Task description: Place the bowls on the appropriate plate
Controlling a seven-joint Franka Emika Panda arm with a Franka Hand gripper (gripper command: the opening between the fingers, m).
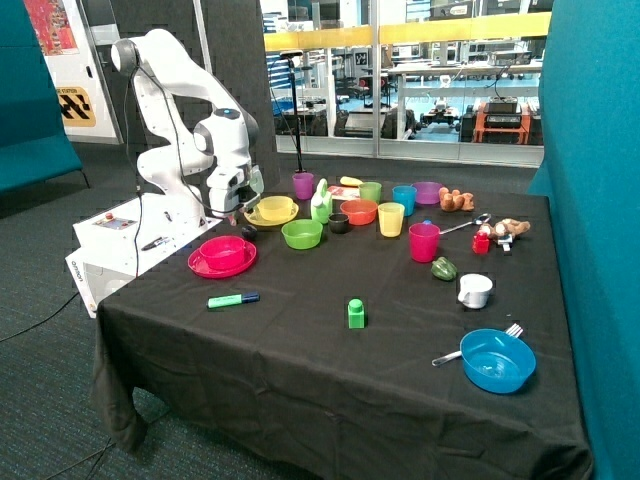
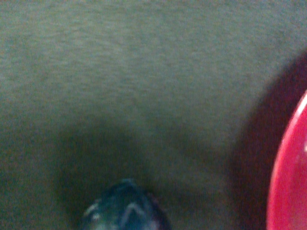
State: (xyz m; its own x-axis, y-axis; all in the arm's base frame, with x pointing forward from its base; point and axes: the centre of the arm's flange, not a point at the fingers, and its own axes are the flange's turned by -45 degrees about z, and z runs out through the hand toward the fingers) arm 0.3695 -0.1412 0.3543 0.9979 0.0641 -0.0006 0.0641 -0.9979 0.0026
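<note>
Outside view, my gripper [image 1: 232, 207] hanging low between two plates, finger state impossible to tell, red-pink bowl [image 1: 225, 249] on pink plate [image 1: 205, 268] at its 6 o'clock, yellow bowl [image 1: 275, 208] on yellow plate [image 1: 256, 219] at 3 o'clock; wrist view, black tablecloth [image 2: 144, 86], pink plate rim [image 2: 288, 177].

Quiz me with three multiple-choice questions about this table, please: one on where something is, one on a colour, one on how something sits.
1. Where is the robot's claw?
A. Over the big blue bowl
B. Low between the red-pink and yellow plates
C. Off the table

2. What colour is the small plastic toy block standing alone?
A. Green
B. Orange
C. White

3. How is the small red-pink plastic bowl?
A. Upside down on the cloth
B. Held in the claw
C. Upright on the red-pink plate

Answers: 1 B, the claw hangs between the red-pink plate and the yellow plate. 2 A, the block is green. 3 C, the red-pink bowl rests on its matching plate.
</note>
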